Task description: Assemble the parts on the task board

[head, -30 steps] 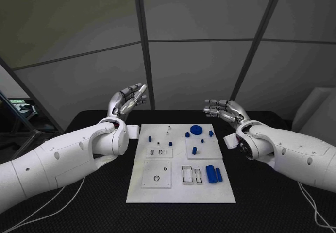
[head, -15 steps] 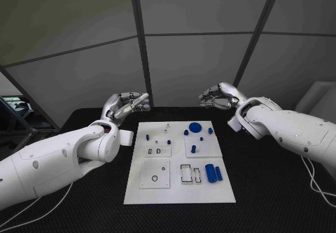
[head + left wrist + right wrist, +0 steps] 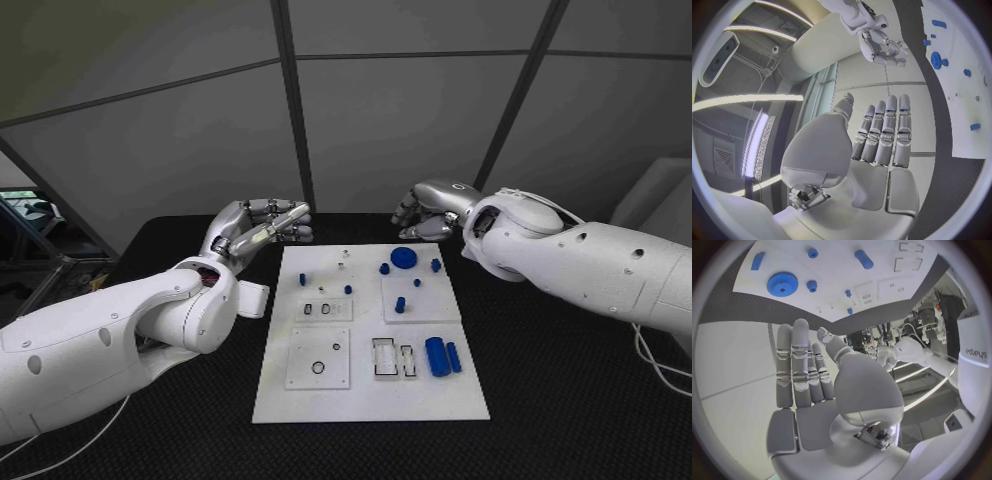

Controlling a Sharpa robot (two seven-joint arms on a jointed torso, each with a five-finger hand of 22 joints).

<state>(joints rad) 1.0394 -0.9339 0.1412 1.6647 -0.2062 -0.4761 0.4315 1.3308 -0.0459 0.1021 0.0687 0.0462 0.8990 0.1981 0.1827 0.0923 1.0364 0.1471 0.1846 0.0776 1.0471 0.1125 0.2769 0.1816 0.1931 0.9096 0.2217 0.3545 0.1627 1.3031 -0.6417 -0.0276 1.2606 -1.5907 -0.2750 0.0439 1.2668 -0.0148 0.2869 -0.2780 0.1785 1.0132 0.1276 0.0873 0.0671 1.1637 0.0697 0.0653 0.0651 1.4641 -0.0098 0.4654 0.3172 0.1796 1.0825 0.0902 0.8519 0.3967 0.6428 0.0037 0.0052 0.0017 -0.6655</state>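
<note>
Head view: flat white rectangular task board (image 3: 369, 390) with small blue parts (image 3: 437, 357); both metallic hands, left hand (image 3: 261, 227) and right hand (image 3: 427, 211), hover empty, fingers extended close together.

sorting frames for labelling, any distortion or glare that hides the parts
Head view: straight lines, even light, blue parts clear on the task board. Wrist views: fisheye bends the board's edges; bright light strips in the left wrist view lie off the board.

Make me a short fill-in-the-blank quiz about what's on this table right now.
1. The task board is coloured ____.
2. The round gear lies nearer the robot's ____ hand.
3. The left hand and right hand hold ____.
4. The table is coloured ____.

Missing words: white; right; nothing; black
</note>
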